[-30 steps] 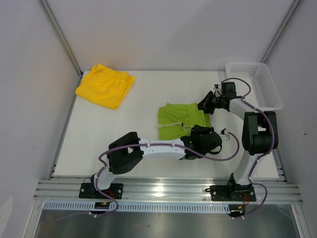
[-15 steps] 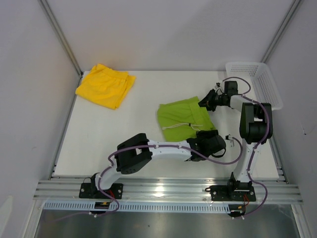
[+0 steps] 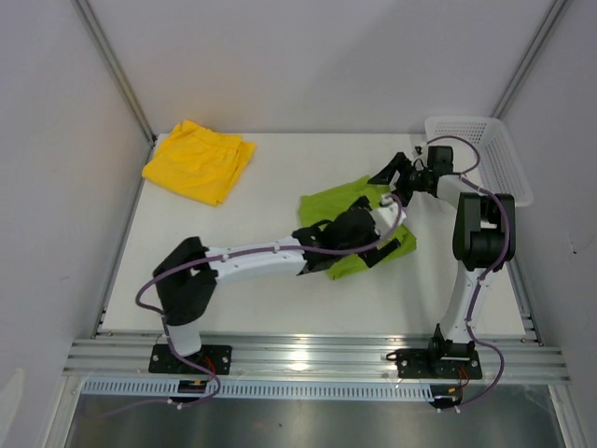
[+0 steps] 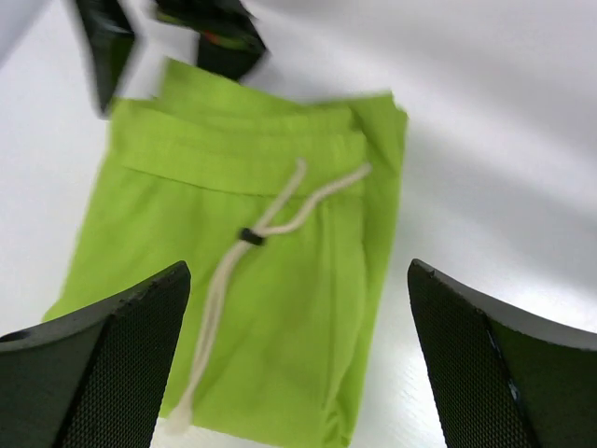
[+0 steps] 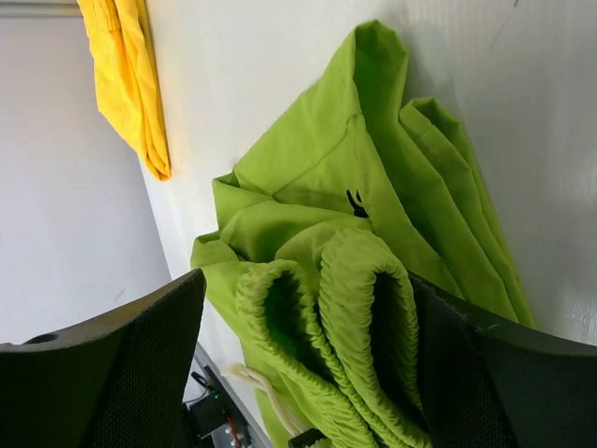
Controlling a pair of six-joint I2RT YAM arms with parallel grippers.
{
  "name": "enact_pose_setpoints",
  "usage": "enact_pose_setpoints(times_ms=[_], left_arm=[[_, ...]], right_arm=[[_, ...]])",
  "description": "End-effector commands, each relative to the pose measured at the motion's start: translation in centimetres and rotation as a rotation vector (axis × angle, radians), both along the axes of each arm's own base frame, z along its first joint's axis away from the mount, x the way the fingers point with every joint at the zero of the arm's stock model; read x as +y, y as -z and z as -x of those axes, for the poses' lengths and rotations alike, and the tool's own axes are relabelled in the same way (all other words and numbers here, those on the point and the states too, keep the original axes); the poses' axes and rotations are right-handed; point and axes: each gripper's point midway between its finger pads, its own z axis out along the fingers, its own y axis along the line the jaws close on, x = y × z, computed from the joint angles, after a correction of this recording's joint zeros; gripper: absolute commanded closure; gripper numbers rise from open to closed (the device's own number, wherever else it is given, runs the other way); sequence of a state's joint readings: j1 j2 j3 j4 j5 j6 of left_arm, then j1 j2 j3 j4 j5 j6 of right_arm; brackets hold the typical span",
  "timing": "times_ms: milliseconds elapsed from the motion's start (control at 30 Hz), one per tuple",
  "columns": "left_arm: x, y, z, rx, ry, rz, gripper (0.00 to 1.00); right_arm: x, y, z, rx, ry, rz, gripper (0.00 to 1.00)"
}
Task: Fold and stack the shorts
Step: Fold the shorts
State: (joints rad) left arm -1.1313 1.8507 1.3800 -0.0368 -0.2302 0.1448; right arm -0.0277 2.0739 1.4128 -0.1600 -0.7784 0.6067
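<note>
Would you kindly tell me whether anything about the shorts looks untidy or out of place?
The lime green shorts look untidy: their waistband is bunched into loops in the right wrist view, and the white drawstring trails loose across the front. The yellow shorts lie apart at the far left corner, unstacked.

The whole scene is taken in by the top external view from above and behind the arm bases [image 3: 189, 357], tilted down at the white surface [image 3: 252, 187] from well back. The left wrist view is placed close above the lime green shorts [image 4: 270, 280], looking down between its own fingers [image 4: 103, 373]. The right wrist view is set low near the surface and rolled sideways; the same shorts are met close up from the waistband end, with the yellow shorts [image 5: 126, 84] far behind. The green pair is shared by all three views, the yellow pair by two.
</note>
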Motion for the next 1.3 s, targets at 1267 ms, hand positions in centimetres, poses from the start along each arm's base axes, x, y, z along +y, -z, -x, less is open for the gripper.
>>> enact_pose_setpoints(times_ms=[1267], left_arm=[[13.8,3.9,-18.7,0.456,-0.271,0.271,0.01]], right_arm=[[1.0,-4.2,21.3,0.147,0.550,0.322,0.01]])
